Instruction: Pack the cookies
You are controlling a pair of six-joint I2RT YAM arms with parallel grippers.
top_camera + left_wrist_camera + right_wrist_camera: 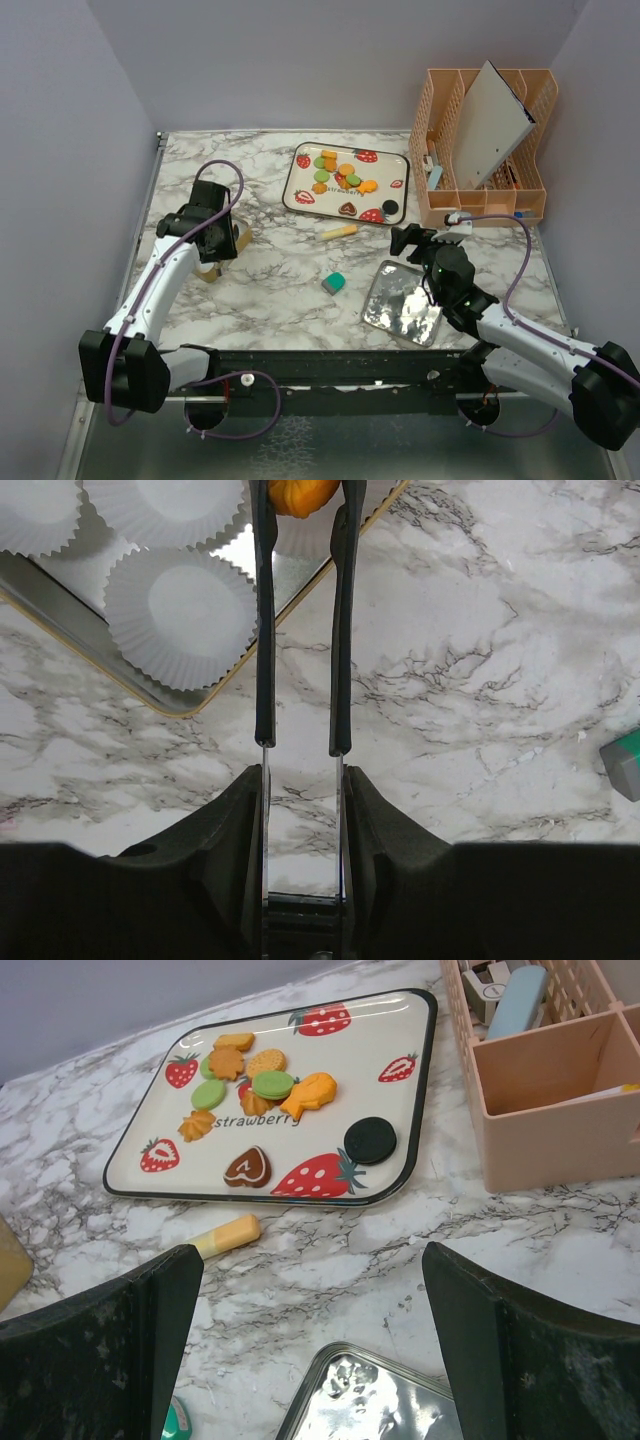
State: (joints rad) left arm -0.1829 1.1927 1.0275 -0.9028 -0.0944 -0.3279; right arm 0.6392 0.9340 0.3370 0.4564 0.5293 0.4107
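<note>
Your left claw pinches 1 orange cookie at its tongs' tips, poised over the paper cups in the tin for release, while your right claw, spread wide, faces the other cookies on the tray ahead.

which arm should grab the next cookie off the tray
Left. The right claw is open and faces the tray of cookies but stands idle; the left claw has the tongs, now holding an orange cookie by the paper cups.
</note>
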